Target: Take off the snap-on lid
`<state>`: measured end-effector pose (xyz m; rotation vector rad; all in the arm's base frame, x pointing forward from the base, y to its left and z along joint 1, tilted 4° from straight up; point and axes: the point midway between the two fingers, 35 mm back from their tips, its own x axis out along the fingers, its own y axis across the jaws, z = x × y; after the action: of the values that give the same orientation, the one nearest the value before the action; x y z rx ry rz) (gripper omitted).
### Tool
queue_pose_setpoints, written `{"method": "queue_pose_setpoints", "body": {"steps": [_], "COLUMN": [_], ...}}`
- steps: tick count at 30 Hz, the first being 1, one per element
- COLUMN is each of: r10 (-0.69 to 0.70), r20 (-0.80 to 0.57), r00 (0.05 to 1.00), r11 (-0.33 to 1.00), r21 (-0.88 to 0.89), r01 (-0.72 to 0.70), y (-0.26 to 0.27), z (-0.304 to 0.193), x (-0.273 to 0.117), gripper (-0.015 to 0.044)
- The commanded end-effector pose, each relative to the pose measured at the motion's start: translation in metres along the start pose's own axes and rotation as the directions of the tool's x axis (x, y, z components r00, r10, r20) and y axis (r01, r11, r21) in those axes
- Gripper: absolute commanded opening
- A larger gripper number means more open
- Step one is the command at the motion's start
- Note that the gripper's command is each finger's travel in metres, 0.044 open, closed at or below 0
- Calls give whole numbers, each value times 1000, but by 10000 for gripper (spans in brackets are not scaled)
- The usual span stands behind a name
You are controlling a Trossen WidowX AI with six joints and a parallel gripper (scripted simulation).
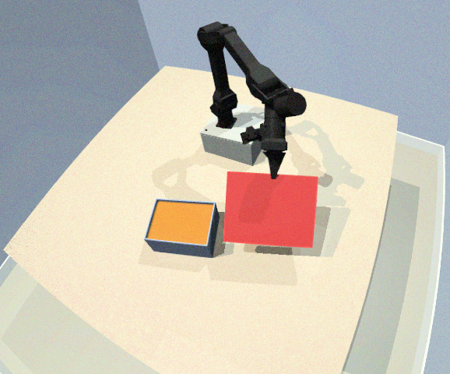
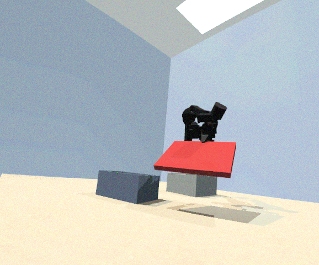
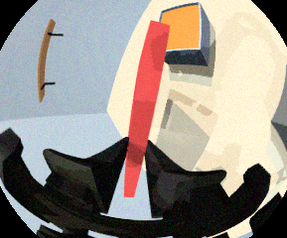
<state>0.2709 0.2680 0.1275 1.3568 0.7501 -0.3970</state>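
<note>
The red lid (image 1: 270, 213) (image 2: 199, 158) (image 3: 145, 104) hangs in the air above the table, to the right of the box in the top and exterior views. It is tilted, with the edge at the gripper higher and the far edge lower. My gripper (image 1: 273, 176) (image 2: 203, 141) (image 3: 137, 142) is shut on the lid's edge nearest the arm base. The blue storage box (image 1: 181, 247) (image 2: 116, 185) (image 3: 188, 58) stands upright and uncovered on the table (image 1: 169, 314) (image 2: 68, 228), with an orange surface showing inside. The lid's underside is hidden in the top view.
The grey base block (image 1: 229, 149) (image 2: 181, 184) of the arm stands behind the lid. The lid's shadow falls on the table under it and to its right. The table's right edge lies beyond the lid in the top view. A brown bar (image 3: 44, 61) shows on the wrist view's left.
</note>
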Motion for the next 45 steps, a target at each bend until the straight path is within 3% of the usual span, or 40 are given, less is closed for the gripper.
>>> {"method": "queue_pose_setpoints", "body": {"steps": [1,45], "r10": [18,18], "r20": [0,0], "r00": [1000,1000], "r11": [1000,1000], "r21": [15,14], "r01": [-18,-18], "y": [7,-23], "z": [-2,-1], "x": [-2,20], "gripper": [0,0]}}
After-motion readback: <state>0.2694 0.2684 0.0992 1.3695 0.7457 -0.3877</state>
